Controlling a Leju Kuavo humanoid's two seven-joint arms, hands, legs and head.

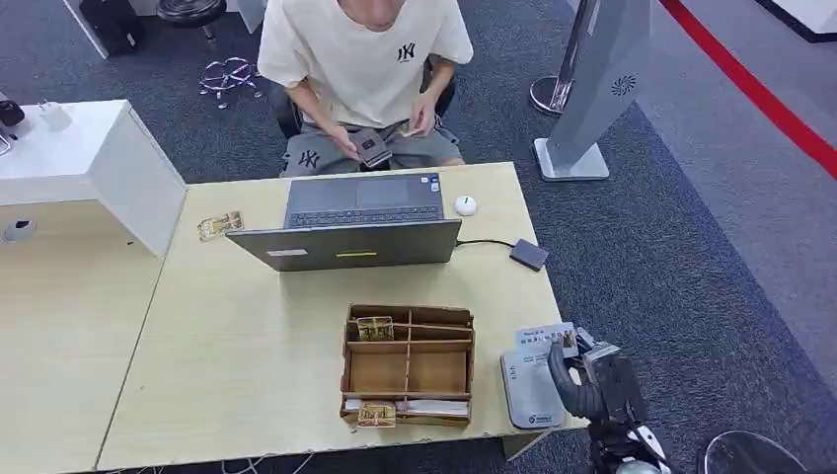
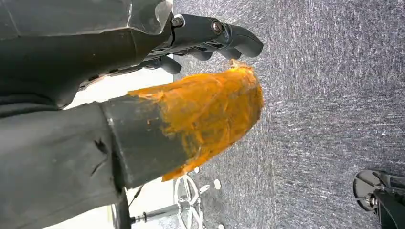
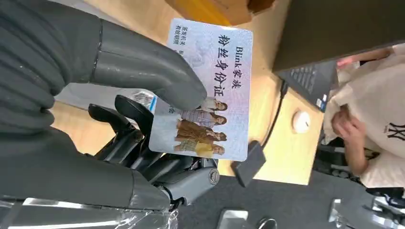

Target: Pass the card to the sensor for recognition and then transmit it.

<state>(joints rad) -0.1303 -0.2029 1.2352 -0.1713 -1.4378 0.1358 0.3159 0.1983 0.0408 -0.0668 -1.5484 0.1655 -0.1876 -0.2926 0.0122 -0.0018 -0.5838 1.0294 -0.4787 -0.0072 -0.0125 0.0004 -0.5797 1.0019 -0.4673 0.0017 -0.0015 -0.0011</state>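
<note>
My right hand (image 1: pixel 592 380) hovers at the table's front right corner and pinches a pale printed card (image 1: pixel 546 339) just above the flat grey-white sensor pad (image 1: pixel 530 390). In the right wrist view the card (image 3: pixel 210 95), with Chinese text and a group photo, sits clamped between the thick grey thumb (image 3: pixel 143 67) and the dark fingers (image 3: pixel 143 143) beneath it. My left hand (image 2: pixel 205 95), its thumb wrapped in orange tape, hangs over grey carpet with its fingers apart and nothing in it.
A cardboard divider box (image 1: pixel 408 363) stands left of the sensor. Behind it are an open laptop (image 1: pixel 360 222), a white mouse (image 1: pixel 465 205) and a small dark box on a cable (image 1: pixel 529 254). A seated person (image 1: pixel 365 59) holds a phone beyond the table. A white stand (image 1: pixel 592 89) is at the back right.
</note>
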